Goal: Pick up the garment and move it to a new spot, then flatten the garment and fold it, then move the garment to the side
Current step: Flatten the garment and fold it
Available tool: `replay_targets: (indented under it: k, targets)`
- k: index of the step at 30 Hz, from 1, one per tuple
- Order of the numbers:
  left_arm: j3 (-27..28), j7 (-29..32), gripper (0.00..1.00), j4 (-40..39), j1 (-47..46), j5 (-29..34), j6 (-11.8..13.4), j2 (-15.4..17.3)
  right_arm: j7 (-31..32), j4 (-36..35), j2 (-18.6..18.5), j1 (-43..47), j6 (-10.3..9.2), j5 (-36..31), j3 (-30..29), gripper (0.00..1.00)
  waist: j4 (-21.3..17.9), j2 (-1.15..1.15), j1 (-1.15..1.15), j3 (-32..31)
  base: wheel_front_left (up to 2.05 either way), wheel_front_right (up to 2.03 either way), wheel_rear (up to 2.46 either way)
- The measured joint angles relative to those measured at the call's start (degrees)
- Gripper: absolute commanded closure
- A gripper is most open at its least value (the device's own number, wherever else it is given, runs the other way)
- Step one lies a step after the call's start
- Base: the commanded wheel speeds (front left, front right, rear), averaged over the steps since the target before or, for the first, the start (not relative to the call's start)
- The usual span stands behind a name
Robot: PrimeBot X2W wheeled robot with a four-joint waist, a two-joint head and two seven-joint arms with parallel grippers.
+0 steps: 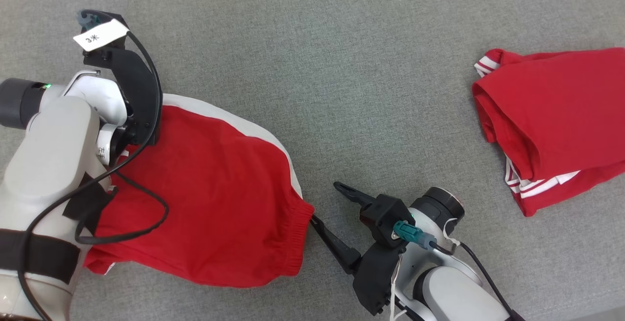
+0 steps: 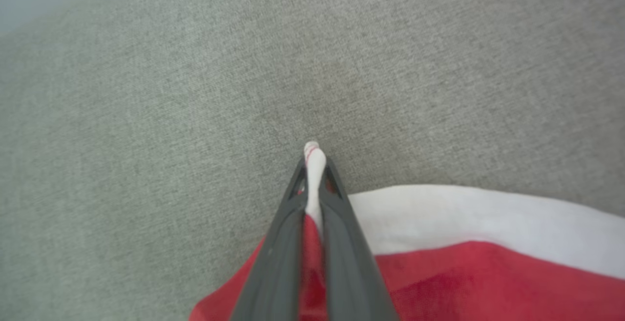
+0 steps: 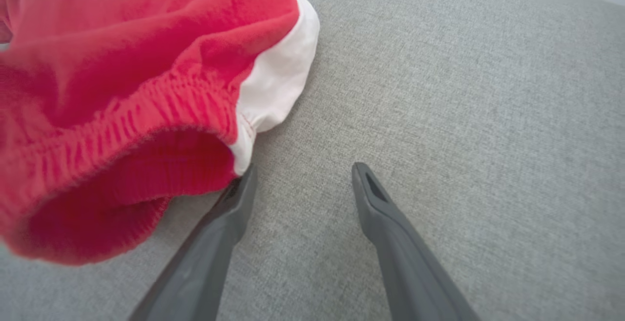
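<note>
left gripper (image 2: 312, 167) is pinching the white-striped edge of the red shorts (image 1: 210, 199) lying on the gray cloth surface (image 1: 371, 67) — right gripper (image 3: 302, 177) is sitting spread wide by the waistband (image 3: 122, 120) (another red garment (image 1: 552, 125) is lying well apart)

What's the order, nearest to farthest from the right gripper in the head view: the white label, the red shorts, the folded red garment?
1. red shorts: the waistband lies just beside the right gripper, on its left.
2. folded red garment: off to the right, farther up the view.
3. white label: at the far upper left.
</note>
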Motion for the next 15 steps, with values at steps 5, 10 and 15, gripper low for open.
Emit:
replay_targets:
  k: [5,10,15]
  targets:
    - [0.0,-0.5,1.00,0.7,-0.1,0.0,0.0,-0.2,0.6,-1.8,-2.0,1.0,0.07,0.1,1.0,0.00,0.1,0.00,0.00,-0.2,0.00,0.00,0.00]
    - [0.0,-0.6,1.00,1.4,-0.1,-0.1,0.0,-0.2,1.3,-3.7,-4.1,3.4,0.13,0.7,1.3,0.00,0.2,0.00,0.00,-0.5,0.00,0.00,0.00]
    - [0.2,-1.0,1.00,1.9,0.0,-0.3,0.0,0.1,1.5,-5.1,-4.2,3.5,0.14,1.4,1.1,0.00,-0.2,0.00,0.00,-0.8,0.00,0.00,0.00]
